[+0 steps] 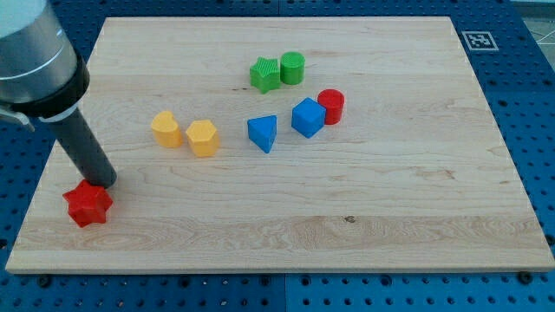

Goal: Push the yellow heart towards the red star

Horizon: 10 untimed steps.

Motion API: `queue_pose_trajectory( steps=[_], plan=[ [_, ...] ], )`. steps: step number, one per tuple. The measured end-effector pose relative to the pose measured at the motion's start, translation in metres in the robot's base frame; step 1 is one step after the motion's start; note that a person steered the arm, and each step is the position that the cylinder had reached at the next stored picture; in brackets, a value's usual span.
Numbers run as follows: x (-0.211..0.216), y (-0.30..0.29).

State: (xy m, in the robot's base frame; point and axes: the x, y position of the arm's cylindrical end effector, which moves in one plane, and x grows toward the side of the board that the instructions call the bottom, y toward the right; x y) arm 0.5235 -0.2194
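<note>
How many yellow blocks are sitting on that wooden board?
2, side by side left of the board's middle: a rounded yellow heart-like block on the view's left and a yellow hexagonal block just right of it. None seems hidden.

No readable words, numbers or brand names are showing anywhere. The only sign is a small black-and-white square code marker (pixel 475 40), sitting at the wooden board's (pixel 364 208) corner at the view's top right; its pattern is carrying no letters.
</note>
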Motion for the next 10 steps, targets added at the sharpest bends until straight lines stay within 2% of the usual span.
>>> queue_pose_trajectory(
  steps=[2, 5, 6, 7, 8, 10],
  plan=[
    [0.028, 0.000],
    [-0.115, 0.016],
    [-0.131, 0.054],
    [-0.123, 0.082],
    [-0.110, 0.085],
    [-0.100, 0.064]
  ],
)
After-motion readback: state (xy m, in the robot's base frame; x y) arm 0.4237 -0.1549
